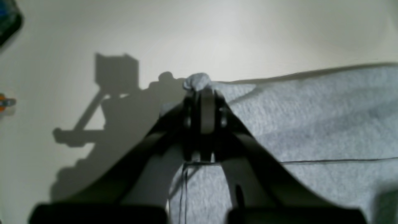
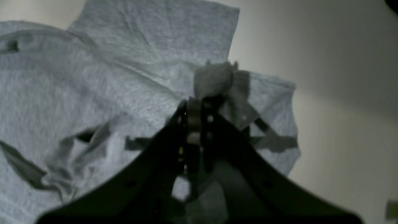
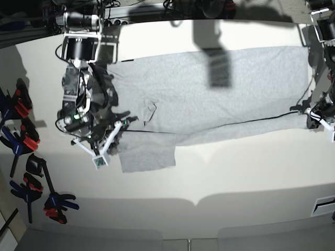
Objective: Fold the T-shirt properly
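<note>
The light grey T-shirt (image 3: 209, 99) lies spread wide across the white table (image 3: 220, 178), plain side up, with a sleeve (image 3: 147, 154) lying toward the front at the left. My left gripper (image 3: 310, 112) is at the shirt's right edge; in the left wrist view the left gripper (image 1: 202, 91) is shut on a bunched corner of the T-shirt (image 1: 311, 118). My right gripper (image 3: 121, 125) is at the shirt's left end; in the right wrist view the right gripper (image 2: 199, 102) is shut on a lump of the T-shirt (image 2: 77, 77), lifted a little above the wrinkled cloth.
Several red, blue and black clamps (image 3: 26, 136) lie along the table's left edge. Cables and camera mounts (image 3: 81, 21) stand at the back. A dark object (image 1: 9, 21) sits at the far left of the left wrist view. The table's front edge (image 3: 193, 201) runs below.
</note>
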